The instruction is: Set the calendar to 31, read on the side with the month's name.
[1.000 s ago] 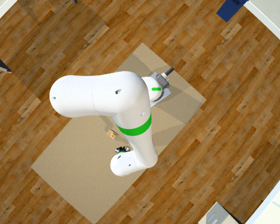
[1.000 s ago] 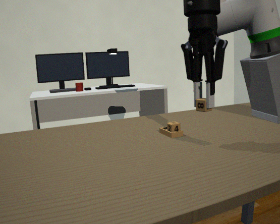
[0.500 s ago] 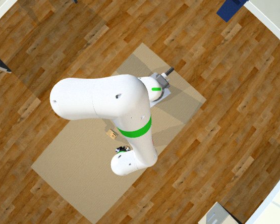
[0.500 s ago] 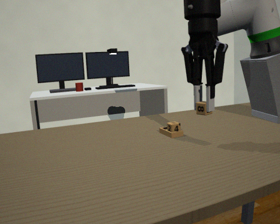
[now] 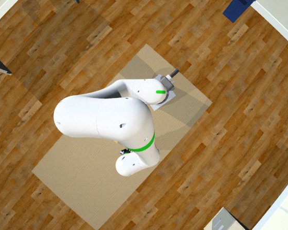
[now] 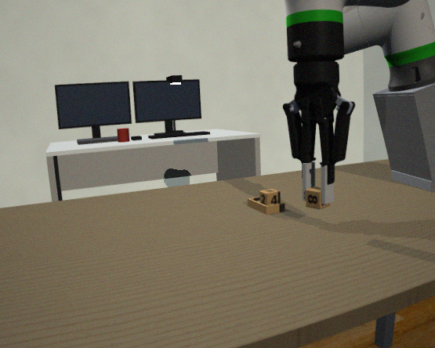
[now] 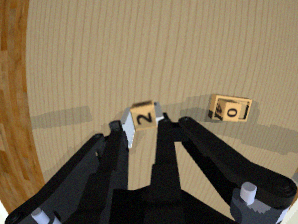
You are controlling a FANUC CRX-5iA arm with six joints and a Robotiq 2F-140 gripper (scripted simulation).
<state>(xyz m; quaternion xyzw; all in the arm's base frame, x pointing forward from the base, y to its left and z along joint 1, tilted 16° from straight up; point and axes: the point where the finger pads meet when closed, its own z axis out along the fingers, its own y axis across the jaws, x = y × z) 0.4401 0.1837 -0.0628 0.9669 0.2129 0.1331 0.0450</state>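
My gripper [image 6: 317, 196] [image 7: 144, 113] points down and is shut on a wooden cube [image 6: 313, 198] [image 7: 144, 116]. The cube shows an 8 lying on its side in the exterior view and a 2 on its upper face in the wrist view. It is low, at or just above the table; contact is unclear. The wooden tray [image 6: 257, 205] [image 7: 241, 98] lies flat on the table, apart from the gripper. Another cube [image 6: 268, 197] [image 7: 231, 112] is in it, with 0 on top and 2 and 4 on its visible sides. The month's name is not readable.
The arm [image 5: 125, 116] covers the work area in the top view. The robot's grey pedestal [image 6: 412, 137] stands at the right rear in the exterior view. A separate white desk [image 6: 142, 146] with two monitors and a red mug [image 6: 123, 135] stands beyond the table.
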